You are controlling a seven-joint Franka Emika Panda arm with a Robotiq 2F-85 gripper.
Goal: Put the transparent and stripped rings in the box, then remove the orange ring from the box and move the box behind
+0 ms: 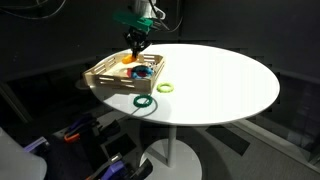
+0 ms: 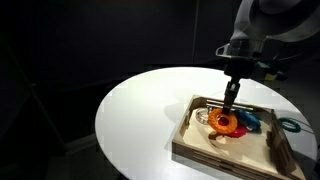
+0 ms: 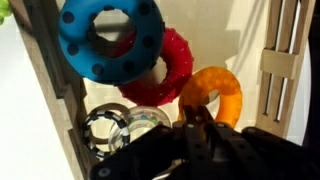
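The wooden box [image 1: 105,77] [image 2: 195,140] [image 3: 55,90] holds several rings. In the wrist view they are a blue ring [image 3: 110,35], a red ring [image 3: 168,70], the orange ring [image 3: 218,92], the transparent ring [image 3: 150,122] and the striped ring [image 3: 103,130]. My gripper [image 3: 195,122] [image 2: 231,103] [image 1: 137,47] reaches down into the box. Its fingers are closed on the near edge of the orange ring [image 2: 224,123], which hangs above the box floor.
The box stands near the edge of a round white table [image 1: 220,80] [image 2: 140,110]. A dark green ring [image 1: 145,102] and a light green ring [image 1: 166,88] lie on the table beside the box. Two green rings show in an exterior view [image 2: 291,125].
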